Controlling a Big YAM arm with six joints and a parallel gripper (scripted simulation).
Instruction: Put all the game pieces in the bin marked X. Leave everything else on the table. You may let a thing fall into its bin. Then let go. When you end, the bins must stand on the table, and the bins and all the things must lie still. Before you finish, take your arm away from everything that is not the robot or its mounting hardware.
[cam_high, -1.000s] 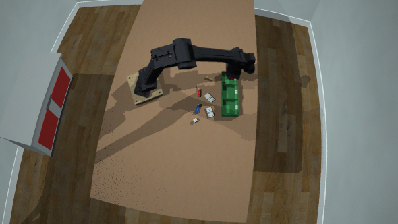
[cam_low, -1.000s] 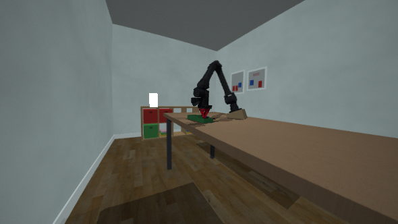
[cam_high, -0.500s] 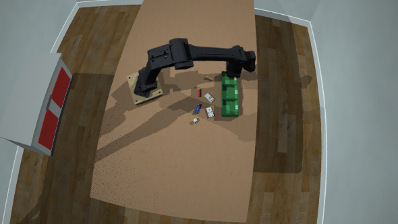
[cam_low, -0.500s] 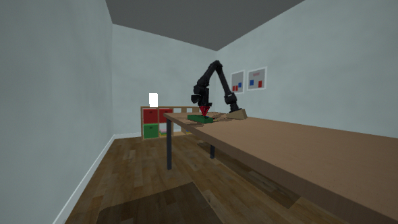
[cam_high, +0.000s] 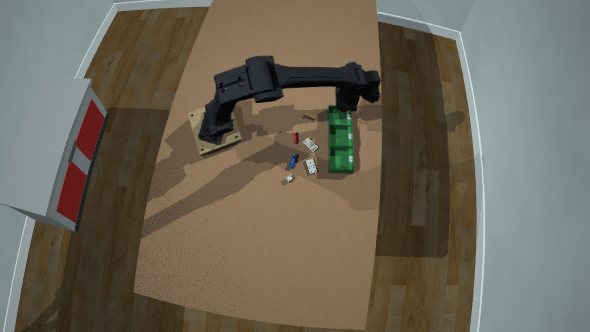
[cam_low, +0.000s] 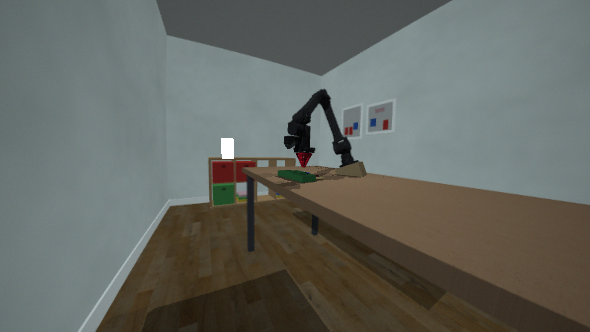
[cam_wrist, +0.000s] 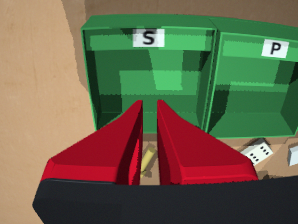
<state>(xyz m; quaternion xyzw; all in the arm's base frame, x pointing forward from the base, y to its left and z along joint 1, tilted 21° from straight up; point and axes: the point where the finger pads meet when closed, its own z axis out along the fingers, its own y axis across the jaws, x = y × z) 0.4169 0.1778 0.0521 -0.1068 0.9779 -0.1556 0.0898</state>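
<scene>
Gripper (cam_wrist: 149, 137) hovers nearly shut and empty over the S compartment (cam_wrist: 149, 76) of the green bin (cam_high: 341, 142), while dominoes (cam_high: 310, 144) and die (cam_high: 289, 178) lie beside it, unsorted

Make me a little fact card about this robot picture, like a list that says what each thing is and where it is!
arm: one black arm reaching over the far end of the bins
gripper: red fingers nearly shut, holding nothing, above bin S
bins: green row of three; labels S and P readable
game pieces: two dominoes and a die, on the table beside the bins
other things: red, blue and small yellowish objects, on the table
</scene>
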